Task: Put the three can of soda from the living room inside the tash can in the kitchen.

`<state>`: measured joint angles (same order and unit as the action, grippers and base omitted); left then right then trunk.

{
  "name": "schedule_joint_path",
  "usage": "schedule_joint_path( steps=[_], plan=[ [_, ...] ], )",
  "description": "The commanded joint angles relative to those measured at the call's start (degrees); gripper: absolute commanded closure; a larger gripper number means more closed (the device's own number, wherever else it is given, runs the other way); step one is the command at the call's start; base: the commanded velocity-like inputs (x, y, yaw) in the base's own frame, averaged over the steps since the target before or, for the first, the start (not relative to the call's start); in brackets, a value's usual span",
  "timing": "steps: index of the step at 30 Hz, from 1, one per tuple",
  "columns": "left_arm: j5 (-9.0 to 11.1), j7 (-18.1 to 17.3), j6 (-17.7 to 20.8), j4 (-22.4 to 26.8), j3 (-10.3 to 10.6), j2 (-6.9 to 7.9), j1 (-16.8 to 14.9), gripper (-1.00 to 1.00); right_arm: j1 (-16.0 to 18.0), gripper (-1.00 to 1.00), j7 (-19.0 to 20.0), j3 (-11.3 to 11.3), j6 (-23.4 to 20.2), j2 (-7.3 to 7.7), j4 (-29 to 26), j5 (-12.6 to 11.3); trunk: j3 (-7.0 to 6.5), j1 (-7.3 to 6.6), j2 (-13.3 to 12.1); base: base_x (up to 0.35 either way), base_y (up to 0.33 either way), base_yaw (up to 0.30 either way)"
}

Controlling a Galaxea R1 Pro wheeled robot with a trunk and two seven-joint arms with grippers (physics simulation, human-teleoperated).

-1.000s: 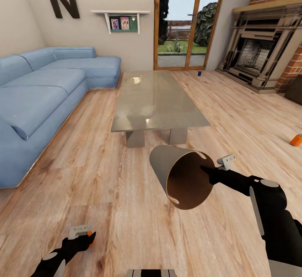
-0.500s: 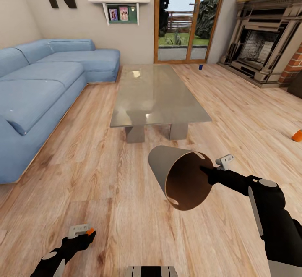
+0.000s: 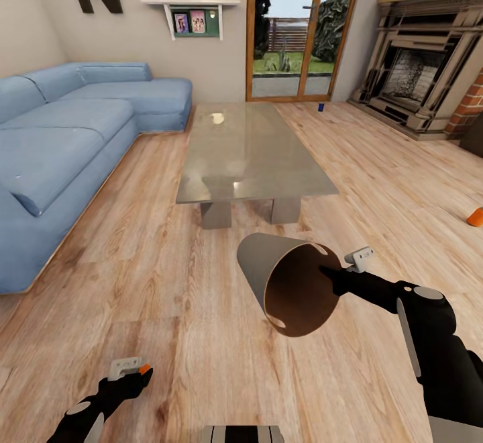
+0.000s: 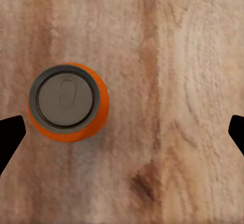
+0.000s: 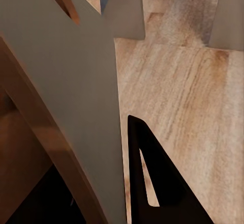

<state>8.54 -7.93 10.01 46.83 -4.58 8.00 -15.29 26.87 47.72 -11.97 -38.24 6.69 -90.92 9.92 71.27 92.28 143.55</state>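
Nearest, the left gripper (image 4: 122,127) hangs wide open above an upright orange drink can with a silver top (image 4: 67,102) standing off-centre between its fingers; descending uncorrected could tip it. The right gripper (image 3: 339,274) pinches the rim of the tilted grey metal tapered bin (image 3: 288,283). Farther off lie another orange can (image 3: 475,217) and a dark blue can (image 3: 321,107).

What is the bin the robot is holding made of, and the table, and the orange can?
The tash can looks like dull grey metal outside, with a matte tan-brown inside. The coffee table seems to be glass: its top is shiny with reflections. The orange can looks like painted metal with a flat grey top and pull tab. These are renders, so this is only a guess.
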Motion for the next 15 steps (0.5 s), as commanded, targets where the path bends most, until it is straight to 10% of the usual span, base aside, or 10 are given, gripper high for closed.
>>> schedule_joint_path(
  steps=[1, 15],
  plan=[
    [0.01, 0.0, 0.0, 0.0, -0.02, 0.02, 0.0, -1.0, 0.02, 1.0, 0.26, 0.02, -0.35, -0.01, -0.05, -0.96, -0.01, -0.01, 0.0, 0.0, 0.0, 0.0],
    [0.2, 0.18, 0.17, 2.42, -1.4, 0.4, 0.0, -1.0, 0.02, 1.0, 0.26, 0.02, -0.26, -0.01, -0.05, -0.95, -0.01, -0.01, 0.0, 0.0, 0.0, 0.0]
  ],
)
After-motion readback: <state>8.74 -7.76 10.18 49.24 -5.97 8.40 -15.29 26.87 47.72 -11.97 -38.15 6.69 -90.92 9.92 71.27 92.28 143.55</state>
